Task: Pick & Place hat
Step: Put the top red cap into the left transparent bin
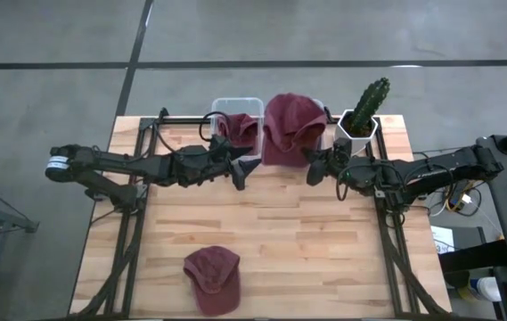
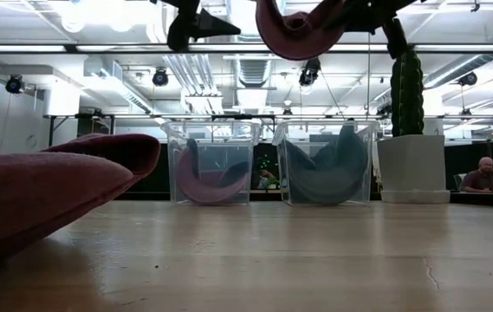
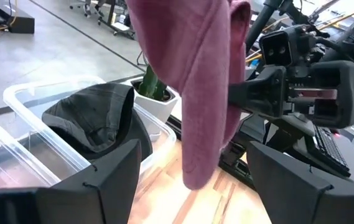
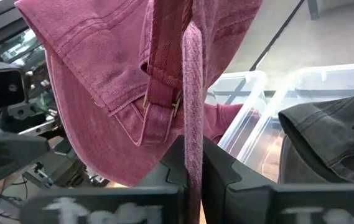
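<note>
Maroon hat (image 1: 290,127) hangs pinched by its strap in my right gripper (image 4: 192,168), lifted above the two clear bins (image 2: 212,163) so it can drop into one. I judge the bin already holding a maroon cap is the target. My left gripper (image 3: 192,180) waits beside those bins, fingers spread and empty. Another maroon cap (image 1: 213,278) lies well away from the bins.

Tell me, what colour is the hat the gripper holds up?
Maroon, a washed dark red. The hat in the right gripper shows best in the right wrist view.

cactus (image 1: 369,100) flanking bins (image 1: 232,109) (centre tabletop (image 1: 324,241) open)
</note>
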